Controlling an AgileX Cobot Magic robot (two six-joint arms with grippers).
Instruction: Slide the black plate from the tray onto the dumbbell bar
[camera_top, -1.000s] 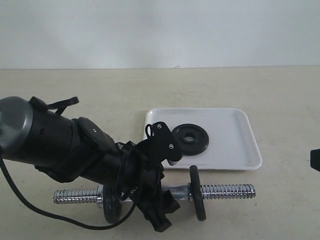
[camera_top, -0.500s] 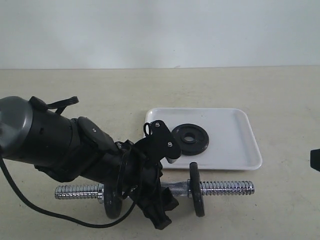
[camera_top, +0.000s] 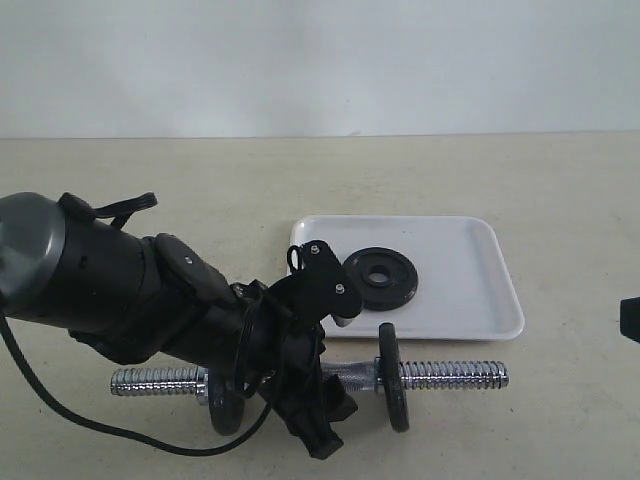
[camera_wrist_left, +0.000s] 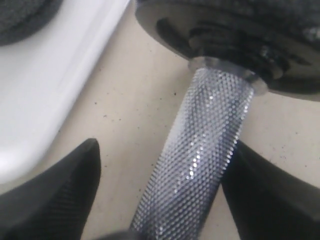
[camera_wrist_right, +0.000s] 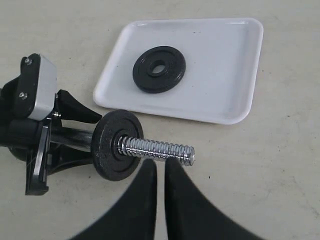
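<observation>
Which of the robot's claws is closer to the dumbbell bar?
Left. The left gripper straddles the knurled middle of the dumbbell bar; the right gripper hangs apart beyond its threaded end.

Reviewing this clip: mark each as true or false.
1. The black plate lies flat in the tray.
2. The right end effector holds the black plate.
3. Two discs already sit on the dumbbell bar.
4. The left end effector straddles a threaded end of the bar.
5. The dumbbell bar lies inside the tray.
1. True. The black plate lies flat in the tray.
2. False. The right end effector is shut on nothing, away from the plate.
3. True. Two discs sit on the dumbbell bar.
4. False. The left end effector straddles the knurled middle.
5. False. The bar lies on the table, beside the tray.
</observation>
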